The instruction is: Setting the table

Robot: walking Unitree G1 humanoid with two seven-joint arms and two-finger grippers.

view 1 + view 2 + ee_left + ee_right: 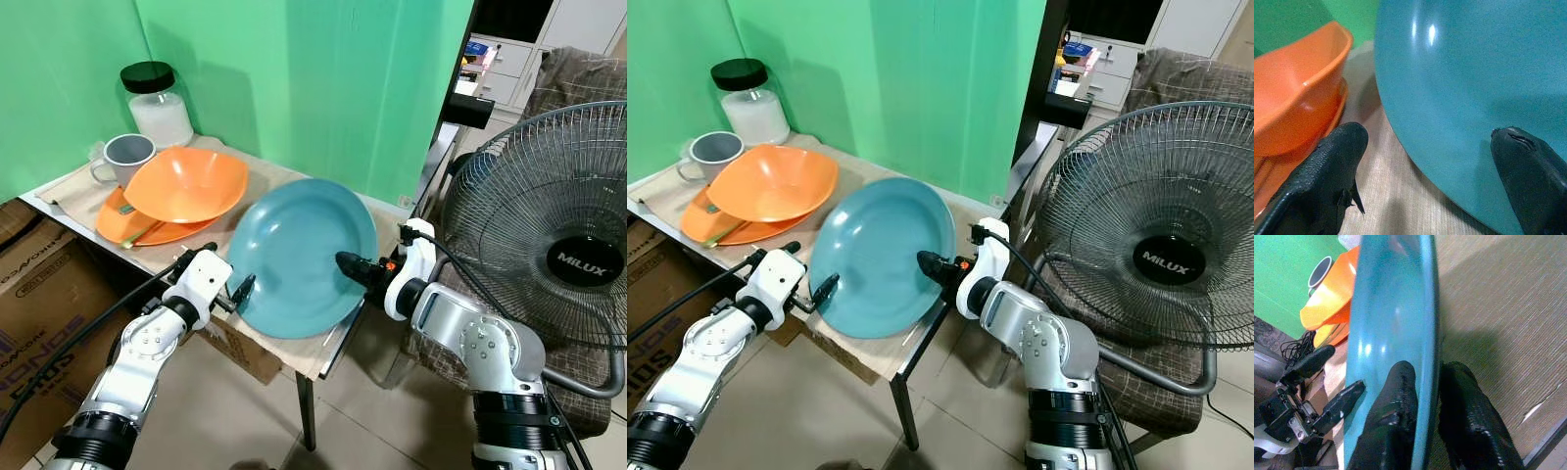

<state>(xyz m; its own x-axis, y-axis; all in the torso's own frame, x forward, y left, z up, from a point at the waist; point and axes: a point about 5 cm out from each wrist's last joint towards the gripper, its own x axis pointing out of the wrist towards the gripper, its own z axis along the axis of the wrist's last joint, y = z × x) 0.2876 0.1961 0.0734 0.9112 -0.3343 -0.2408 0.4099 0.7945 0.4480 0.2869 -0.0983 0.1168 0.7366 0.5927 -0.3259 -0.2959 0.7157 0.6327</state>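
Fan at the robot's right, hub badge reads "MILUX" in white on black; no other writing legible. Teal plate raised off the surface and tilted, its face turned toward the camera, upper rim leaning toward the green wall, lower rim close to the cloth at the front edge; whether that rim touches the cloth cannot be told. Right end effector pinches the plate's right rim, one black finger on the face, the other behind it, pressed onto the edge. Left end effector at the plate's lower left rim, fingers spread: one sits over the cloth just beside the rim, the other overlaps the plate's face; contact cannot be told. Left of the plate: orange bowl tilted on an orange plate, nothing visible inside the bowl; something thin and yellowish lies on the orange plate under it, too hidden to identify. Behind them, grey mug, handle to the left, interior appears empty. Glass jar with black lid in the corner by the wall, roughly half full of a white substance. Cardboard box below the surface at the left.
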